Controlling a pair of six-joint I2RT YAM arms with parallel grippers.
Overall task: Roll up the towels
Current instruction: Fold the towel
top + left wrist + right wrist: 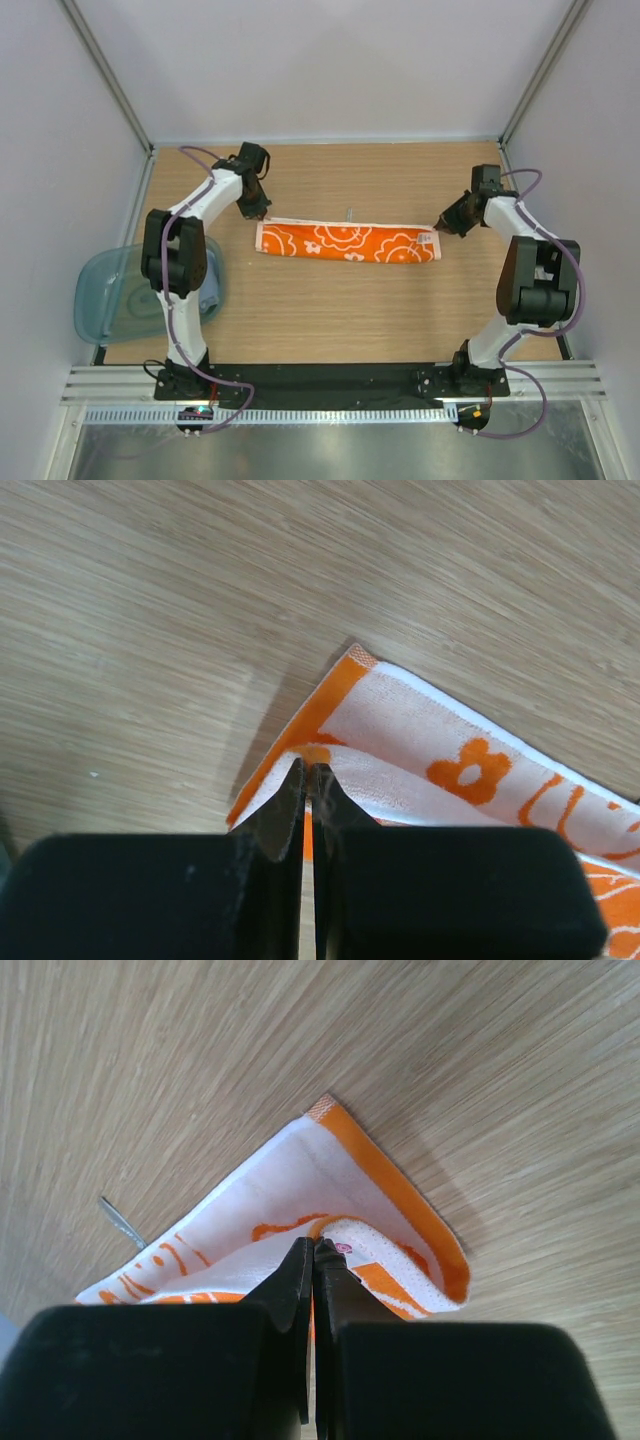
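One orange and white flower-patterned towel [345, 242] lies folded into a long strip across the middle of the wooden table. My left gripper [258, 213] is at its left end. In the left wrist view that gripper [308, 770] is shut on the upper fold's corner of the towel [430, 750]. My right gripper [440, 225] is at the strip's right end. In the right wrist view it [314, 1245] is shut on the folded-over corner of the towel [300, 1180], beside a small pink label. Another towel, blue-grey, shows partly in the tray beside my left arm.
A translucent blue-green tray [105, 295] sits at the table's left edge, partly under the left arm. A small metal pin [350, 212] lies just behind the towel. Grey walls enclose the table on three sides.
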